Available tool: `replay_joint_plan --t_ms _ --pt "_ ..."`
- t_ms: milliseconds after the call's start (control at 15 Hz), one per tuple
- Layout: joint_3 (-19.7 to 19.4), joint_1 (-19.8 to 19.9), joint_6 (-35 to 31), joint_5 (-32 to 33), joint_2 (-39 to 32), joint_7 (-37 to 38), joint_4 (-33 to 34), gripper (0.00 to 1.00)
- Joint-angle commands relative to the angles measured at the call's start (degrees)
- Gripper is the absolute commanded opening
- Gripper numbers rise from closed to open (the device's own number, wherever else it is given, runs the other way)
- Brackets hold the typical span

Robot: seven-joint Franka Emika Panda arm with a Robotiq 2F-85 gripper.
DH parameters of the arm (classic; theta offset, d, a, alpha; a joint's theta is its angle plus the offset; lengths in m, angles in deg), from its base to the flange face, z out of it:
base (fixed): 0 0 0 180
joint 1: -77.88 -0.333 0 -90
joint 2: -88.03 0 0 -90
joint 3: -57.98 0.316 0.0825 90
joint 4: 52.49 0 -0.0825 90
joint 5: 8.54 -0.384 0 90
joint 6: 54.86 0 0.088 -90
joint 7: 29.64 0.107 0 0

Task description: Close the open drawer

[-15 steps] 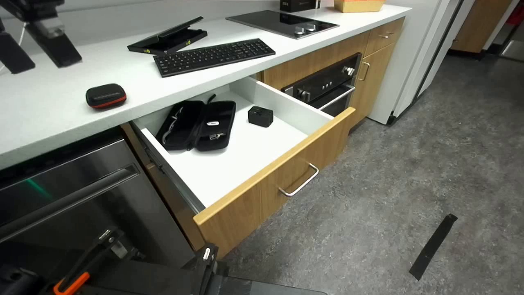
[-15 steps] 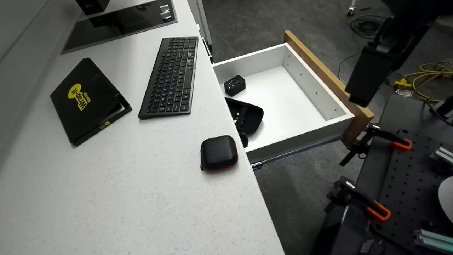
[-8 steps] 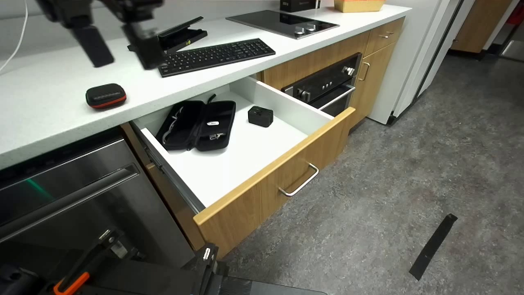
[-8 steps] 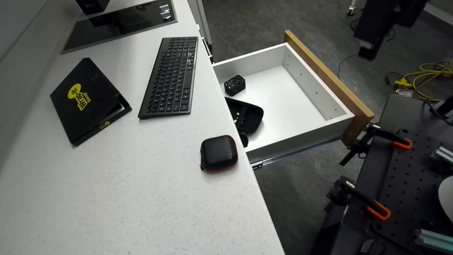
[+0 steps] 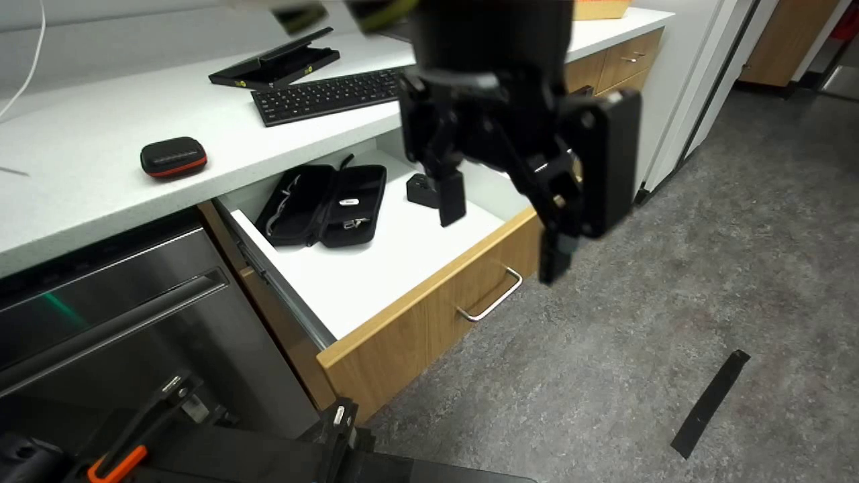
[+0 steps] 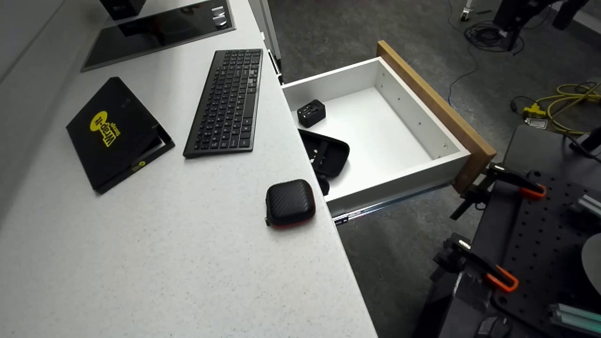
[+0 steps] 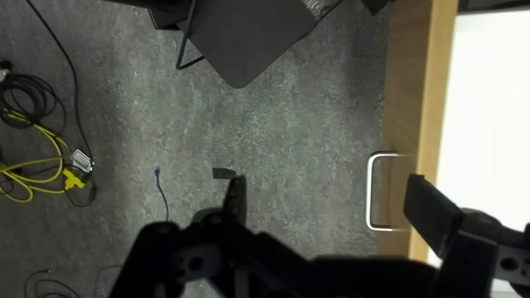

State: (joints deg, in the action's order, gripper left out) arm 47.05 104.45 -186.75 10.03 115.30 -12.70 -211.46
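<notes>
The drawer (image 5: 409,352) is pulled well out, with a light-oak front and a white inside, and shows in both exterior views. On its front sits a slim silver handle (image 5: 502,297). A black case (image 5: 359,194), lying unfolded, and a small black cube (image 6: 312,113) rest inside. My gripper (image 5: 504,231) hangs above the front panel, its fingers wide apart with nothing between them. In the wrist view the handle (image 7: 368,192) appears between the two fingertips, nearer the right one, which overlaps the top edge of the drawer front (image 7: 430,95). No contact is visible.
On the counter (image 6: 211,249) lie a keyboard (image 6: 230,103), a black box (image 6: 117,134) and a small zipped case (image 6: 291,203). A dark table (image 6: 540,225) with orange-handled clamps stands close to the drawer's near corner. Yellow cable (image 7: 45,178) lies on the floor.
In an exterior view my gripper has swept from the upper left, over the counter, rightward to above the drawer front. Its fingers remain apart. The drawer has not moved.
</notes>
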Motion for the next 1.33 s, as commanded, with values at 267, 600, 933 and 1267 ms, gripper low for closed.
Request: replay_joint_plan --t_ms 267,600,933,1267 --pt "-4.11 2.78 -7.9 1.51 -14.38 2.51 3.54 1.0" --pt "-4.05 2.64 -7.9 1.49 -14.12 2.5 3.47 1.0" --pt "-3.86 3.12 -17.38 1.75 -24.04 11.34 8.69 1.0" --pt "-7.13 0.28 -28.63 0.81 -38.15 20.78 16.76 1.0"
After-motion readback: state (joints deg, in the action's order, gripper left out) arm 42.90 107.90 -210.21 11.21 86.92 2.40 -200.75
